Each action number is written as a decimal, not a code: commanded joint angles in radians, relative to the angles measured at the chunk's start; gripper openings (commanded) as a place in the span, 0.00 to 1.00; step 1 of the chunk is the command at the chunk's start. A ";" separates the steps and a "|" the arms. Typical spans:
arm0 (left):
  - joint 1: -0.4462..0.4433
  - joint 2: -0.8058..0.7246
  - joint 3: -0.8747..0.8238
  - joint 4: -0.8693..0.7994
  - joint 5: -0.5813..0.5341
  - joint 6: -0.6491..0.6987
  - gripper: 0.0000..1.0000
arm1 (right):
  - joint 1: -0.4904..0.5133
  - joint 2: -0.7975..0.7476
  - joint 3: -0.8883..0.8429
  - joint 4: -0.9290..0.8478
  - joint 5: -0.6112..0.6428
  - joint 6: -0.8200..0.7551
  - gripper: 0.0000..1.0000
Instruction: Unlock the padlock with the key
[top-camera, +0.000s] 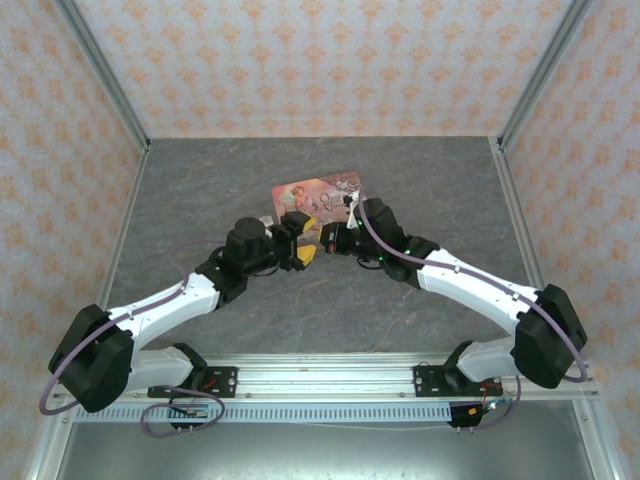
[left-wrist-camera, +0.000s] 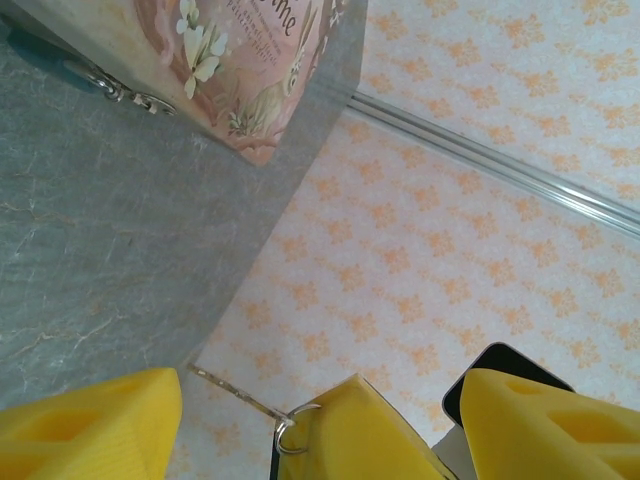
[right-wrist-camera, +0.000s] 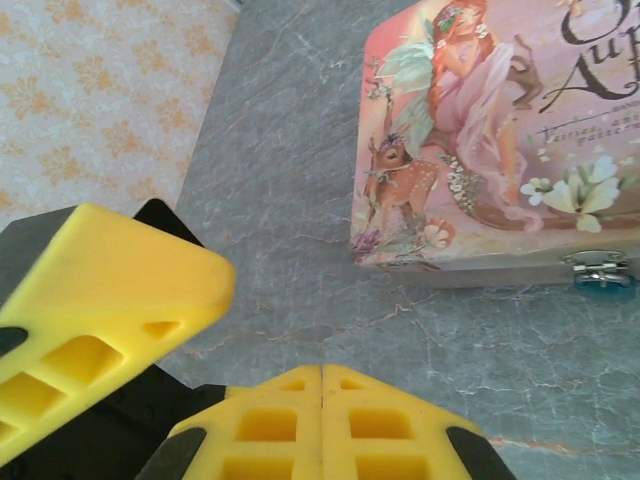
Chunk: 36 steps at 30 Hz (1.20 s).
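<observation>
The pink picture tin (top-camera: 318, 195) lies flat on the grey table behind both grippers. A small teal padlock (right-wrist-camera: 603, 282) hangs at the metal latch (right-wrist-camera: 597, 264) on the tin's (right-wrist-camera: 500, 130) front edge. My right gripper (right-wrist-camera: 322, 385) is shut, its yellow pads pressed together. In the left wrist view those shut pads (left-wrist-camera: 370, 430) carry a key ring (left-wrist-camera: 290, 432), and the thin key (left-wrist-camera: 235, 392) sticks out to the upper left. My left gripper (left-wrist-camera: 320, 378) is open, one finger on each side of the right gripper's tip. Both grippers (top-camera: 303, 255) (top-camera: 332, 240) meet just in front of the tin.
Grey marbled table (top-camera: 420, 190) enclosed by patterned walls with aluminium posts (top-camera: 105, 75). The tin's corner (left-wrist-camera: 250, 150) is close above the left gripper. The left finger (right-wrist-camera: 100, 290) crowds the right wrist view's left side. Bare table lies on both sides of the tin.
</observation>
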 joint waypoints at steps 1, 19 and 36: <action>-0.007 0.006 0.001 0.040 0.020 -0.039 0.74 | -0.002 0.020 0.040 0.068 -0.048 -0.003 0.00; -0.008 0.013 -0.014 0.048 0.008 -0.053 0.63 | -0.002 0.015 0.003 0.091 -0.106 0.009 0.00; -0.007 0.009 -0.018 0.009 -0.003 -0.048 0.50 | -0.002 -0.040 -0.050 0.093 -0.088 0.015 0.00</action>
